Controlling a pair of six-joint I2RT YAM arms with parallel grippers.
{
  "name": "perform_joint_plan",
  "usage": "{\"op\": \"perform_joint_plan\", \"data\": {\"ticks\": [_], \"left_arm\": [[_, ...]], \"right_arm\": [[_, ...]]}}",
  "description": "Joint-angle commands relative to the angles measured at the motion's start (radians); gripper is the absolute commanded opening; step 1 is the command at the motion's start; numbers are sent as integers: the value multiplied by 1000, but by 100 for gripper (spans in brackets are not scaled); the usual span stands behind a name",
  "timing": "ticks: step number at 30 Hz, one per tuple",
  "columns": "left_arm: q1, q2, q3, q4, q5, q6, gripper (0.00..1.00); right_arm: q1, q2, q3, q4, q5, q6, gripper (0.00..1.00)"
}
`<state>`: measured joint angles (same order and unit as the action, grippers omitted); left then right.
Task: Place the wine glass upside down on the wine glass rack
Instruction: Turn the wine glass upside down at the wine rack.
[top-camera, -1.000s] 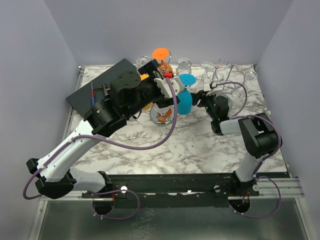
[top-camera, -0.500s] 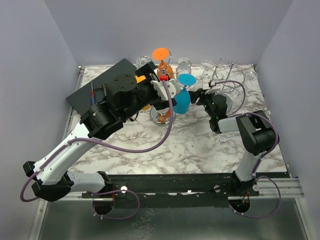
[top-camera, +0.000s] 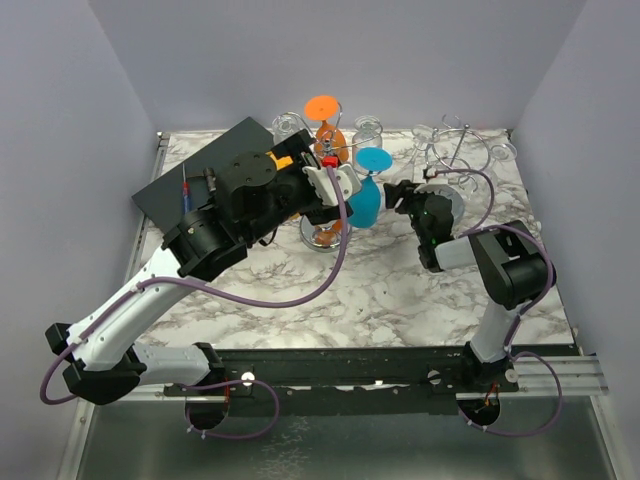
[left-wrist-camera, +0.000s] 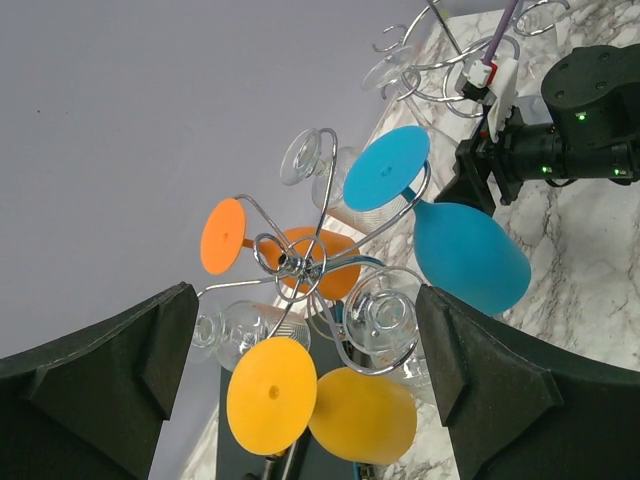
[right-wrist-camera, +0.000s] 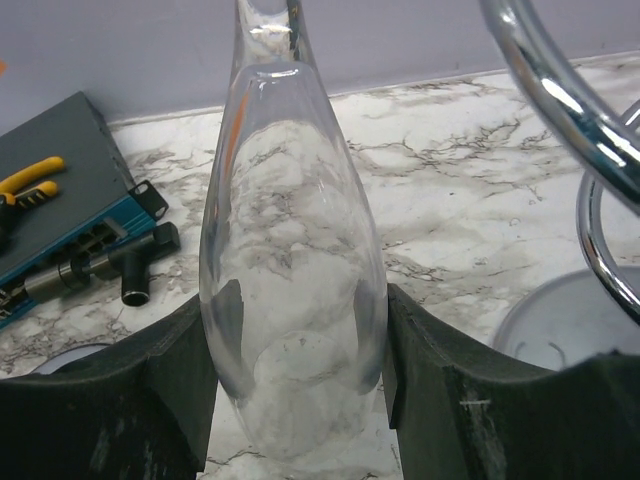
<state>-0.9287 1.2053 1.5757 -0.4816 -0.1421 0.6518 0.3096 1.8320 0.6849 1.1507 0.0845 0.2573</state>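
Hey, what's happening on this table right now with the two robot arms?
The right arm's fingers are closed around the bowl of a clear wine glass, positioned beside the chrome wire glass rack, next to a blue wine glass hanging there. The left arm's fingers are wide open and empty, poised over the rack, which also carries an orange wine glass and a yellow wine glass.

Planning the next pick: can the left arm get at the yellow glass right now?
Probably yes. The left gripper is wide open and faces the rack, with the yellow glass on its near side and nothing in front. A clear glass hangs close beside it.
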Motion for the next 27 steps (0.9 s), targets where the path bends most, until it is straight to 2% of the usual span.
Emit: {"op": "perform_joint_plan", "data": {"ticks": [1,8,10,12,14,19,21,27], "left_arm": [[2,-26,-2,-1,19,0,99],[2,-36,-14,-1,18,5,99],[2,-39,-18,-1,20,8,99],[1,-41,-23,-1,22,9,99],[2,-42,-23,-1,22,9,99],[1,-39,-19,0,22,13,99],[2,-38,-14,0,24,14,99],[2,-34,-2,0,27,9,99]], "right_arm": [[9,18,-8,64,102,24,2],[40,38,-13,85,133,25,2],[51,36,-14,78,146,22,6],[61,33,-15,64,156,17,14],[64,32,-19,54,155,15,29],[66,9,-19,-17,172,12,82],[68,-7,-26,-28,180,7,99],[68,-70,-51,-57,185,-2,100]]}}
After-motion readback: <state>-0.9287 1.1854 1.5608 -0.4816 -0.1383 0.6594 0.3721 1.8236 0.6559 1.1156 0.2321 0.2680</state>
